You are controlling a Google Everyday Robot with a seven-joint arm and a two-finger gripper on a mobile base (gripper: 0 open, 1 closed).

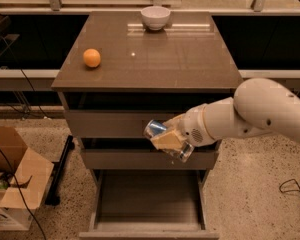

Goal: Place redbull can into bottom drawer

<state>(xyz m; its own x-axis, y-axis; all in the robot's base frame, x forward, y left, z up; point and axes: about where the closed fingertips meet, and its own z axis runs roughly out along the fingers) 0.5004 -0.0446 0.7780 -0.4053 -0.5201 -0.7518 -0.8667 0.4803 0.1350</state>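
My gripper (168, 140) is shut on the redbull can (159, 134), a slim blue-and-silver can held tilted on its side. It hangs in front of the cabinet's upper two drawer fronts, above the bottom drawer (149, 223). That drawer is pulled out wide, a shallow grey-brown tray with nothing showing inside. My white arm (260, 111) reaches in from the right.
An orange fruit (92, 58) lies on the cabinet top (190, 59) at the left, a white bowl (155, 17) at its back edge. A cardboard box (12, 184) stands on the floor at the left. A cable (291, 185) lies at the right.
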